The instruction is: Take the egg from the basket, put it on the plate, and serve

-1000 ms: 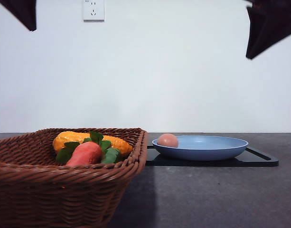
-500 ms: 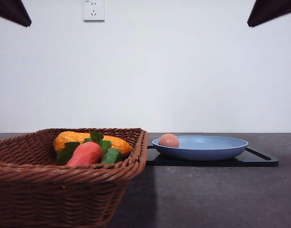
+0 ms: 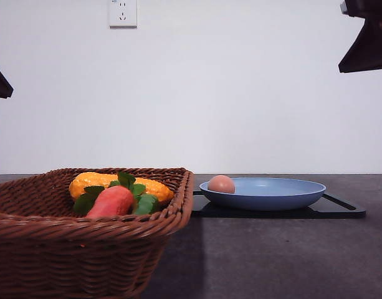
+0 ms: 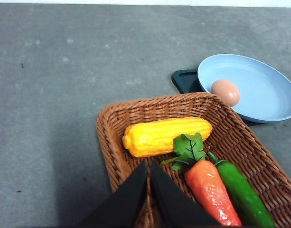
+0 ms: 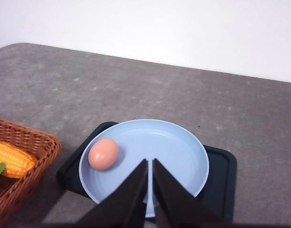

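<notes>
The pinkish-tan egg [image 3: 221, 184] [image 4: 225, 91] [image 5: 103, 153] lies inside the blue plate [image 3: 284, 194] [image 4: 264, 90] [image 5: 169, 147], near its left rim. That plate rests on a flat black tray [image 3: 340, 208] [image 5: 221, 171]. The brown wicker basket [image 3: 47, 249] [image 4: 112, 128] [image 5: 22, 183] stands left of the plate. My left gripper [image 4: 149, 165] is shut, held high over the basket with nothing in it. My right gripper [image 5: 150, 164] is shut and empty, well above the plate. A dark part of each arm shows at the upper edges of the front view.
In the basket lie a yellow corn cob [image 4: 166, 136] [image 3: 91, 180], an orange-red carrot toy with green leaves [image 4: 209, 190] [image 3: 111, 200] and a green pepper [image 4: 242, 194]. A grey tabletop [image 3: 272, 261] runs back to a white wall with a socket [image 3: 123, 12].
Both arms have shifted at the top of the front view: the left one sank down the left edge, the right one came lower on the right. Egg, plate and basket stayed put.
</notes>
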`<state>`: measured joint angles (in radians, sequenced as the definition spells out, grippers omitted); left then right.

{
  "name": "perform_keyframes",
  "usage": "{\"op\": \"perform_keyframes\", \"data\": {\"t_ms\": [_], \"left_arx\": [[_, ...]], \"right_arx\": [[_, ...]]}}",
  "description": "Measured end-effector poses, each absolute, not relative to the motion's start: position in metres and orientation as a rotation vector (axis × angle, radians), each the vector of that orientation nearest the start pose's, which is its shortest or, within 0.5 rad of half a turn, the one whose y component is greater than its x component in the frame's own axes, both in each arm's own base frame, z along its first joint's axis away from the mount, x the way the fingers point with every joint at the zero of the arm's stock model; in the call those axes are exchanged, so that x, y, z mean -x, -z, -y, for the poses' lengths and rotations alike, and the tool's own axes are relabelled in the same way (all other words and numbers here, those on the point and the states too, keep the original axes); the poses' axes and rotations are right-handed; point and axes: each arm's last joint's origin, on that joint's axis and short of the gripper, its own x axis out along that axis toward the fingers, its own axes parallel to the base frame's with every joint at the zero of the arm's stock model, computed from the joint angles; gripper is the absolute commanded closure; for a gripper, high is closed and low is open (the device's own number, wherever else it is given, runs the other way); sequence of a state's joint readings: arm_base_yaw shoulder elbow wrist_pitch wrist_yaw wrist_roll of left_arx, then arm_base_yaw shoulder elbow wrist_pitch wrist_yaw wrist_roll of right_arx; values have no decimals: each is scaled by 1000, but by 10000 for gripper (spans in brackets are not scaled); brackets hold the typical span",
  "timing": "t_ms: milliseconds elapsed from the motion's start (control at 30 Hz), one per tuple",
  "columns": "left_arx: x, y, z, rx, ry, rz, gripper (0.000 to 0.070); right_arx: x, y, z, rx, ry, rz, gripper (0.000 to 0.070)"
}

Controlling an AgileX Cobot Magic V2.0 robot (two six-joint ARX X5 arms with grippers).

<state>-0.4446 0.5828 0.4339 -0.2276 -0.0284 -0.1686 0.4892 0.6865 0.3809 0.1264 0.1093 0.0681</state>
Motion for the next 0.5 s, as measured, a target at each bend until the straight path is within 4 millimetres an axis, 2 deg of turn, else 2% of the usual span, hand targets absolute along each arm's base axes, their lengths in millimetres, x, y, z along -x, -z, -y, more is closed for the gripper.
{"op": "perform_keyframes", "data": {"t_ms": [500], "left_arx": [[-123,-237,58,75,377,-399,700]], "right_arx": [[-145,-237,-74,-13,-373,-187,700]]}}
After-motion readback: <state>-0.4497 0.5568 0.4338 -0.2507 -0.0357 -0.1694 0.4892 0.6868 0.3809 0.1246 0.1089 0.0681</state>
